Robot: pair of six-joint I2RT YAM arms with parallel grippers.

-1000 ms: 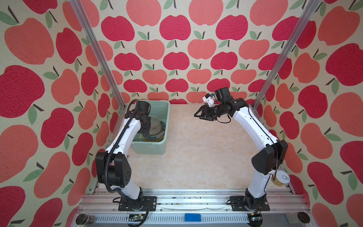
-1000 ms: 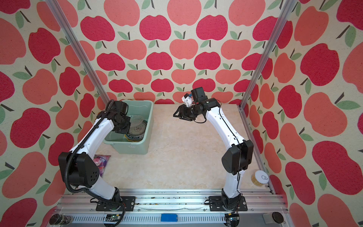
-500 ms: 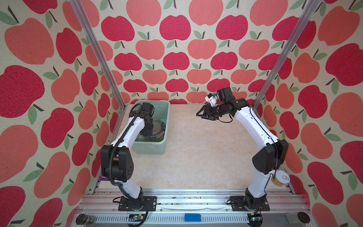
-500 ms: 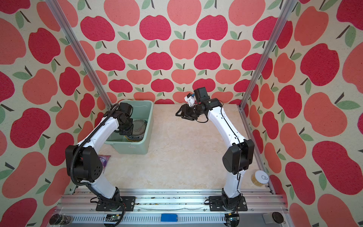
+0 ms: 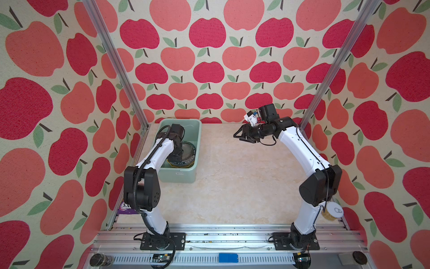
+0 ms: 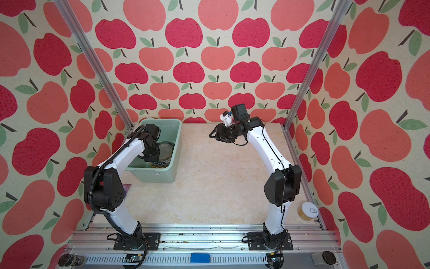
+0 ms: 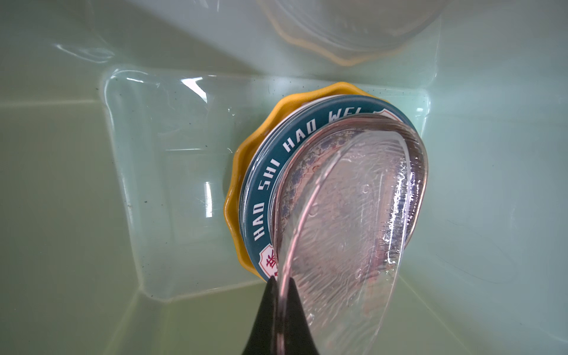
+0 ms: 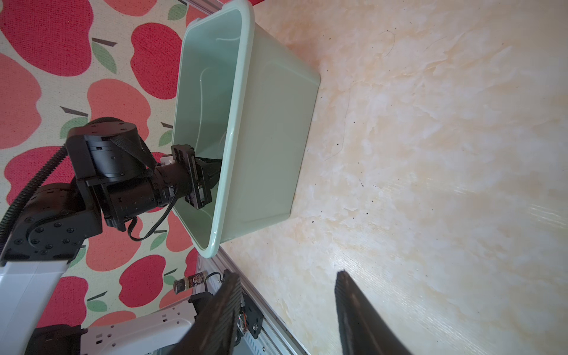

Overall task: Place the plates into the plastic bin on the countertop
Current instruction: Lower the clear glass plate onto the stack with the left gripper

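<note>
The surface (image 5: 232, 186) is a pale marble-like sheet, and in both top views I see no plate lying on it. The plastic bin (image 5: 176, 178) stands at its back left corner, mint green with a rolled rim. Inside it, toward the near end, the plates (image 5: 187, 154) lie in a stack. A yellow scalloped plate (image 7: 235, 190) is at the bottom, above it is a plate with a dark lettered rim (image 7: 267, 181), and something mottled pink and grey-blue shows on top.

The clear glass plate (image 7: 353, 221) is tilted. Its far edge is on the stack or very close to it, and its near edge is lifted. The left claw (image 7: 281, 281) is clamped on that near edge, deep inside the bin. The right claw (image 8: 287, 275) hangs with its jaws apart and empty over the surface, away from the bin.

I judge that the step in hand is setting down this glass plate, probably one of the last. The next move calls for lowering the edge gently and then opening, because glass on glazed plates can slide or chip.
</note>
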